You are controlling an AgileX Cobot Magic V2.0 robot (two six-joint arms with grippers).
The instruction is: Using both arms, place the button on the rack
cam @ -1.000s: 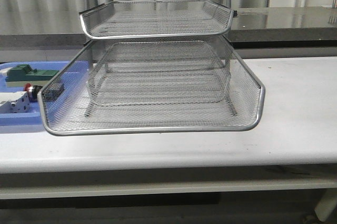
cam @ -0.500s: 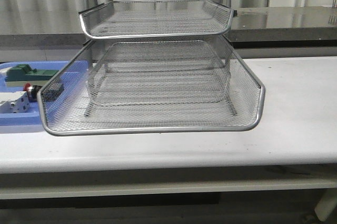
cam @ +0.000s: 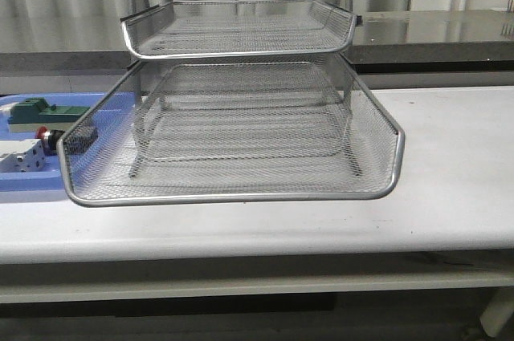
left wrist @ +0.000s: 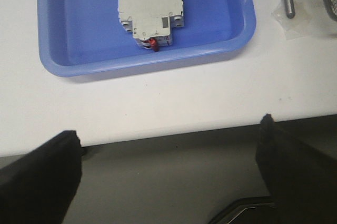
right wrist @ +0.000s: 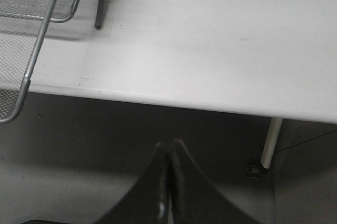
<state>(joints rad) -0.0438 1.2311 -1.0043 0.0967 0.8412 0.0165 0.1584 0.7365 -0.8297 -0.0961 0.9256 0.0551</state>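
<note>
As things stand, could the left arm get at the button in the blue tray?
Probably yes. The left claw hangs open off the table's near edge, facing the blue tray. The button lies beyond the white switch, uncovered from above.

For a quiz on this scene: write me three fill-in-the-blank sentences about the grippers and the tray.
1. The left gripper is ____.
2. The right gripper is ____.
3. The white boxy switch lies in a tray coloured ____.
Missing words: open; shut; blue.
</note>
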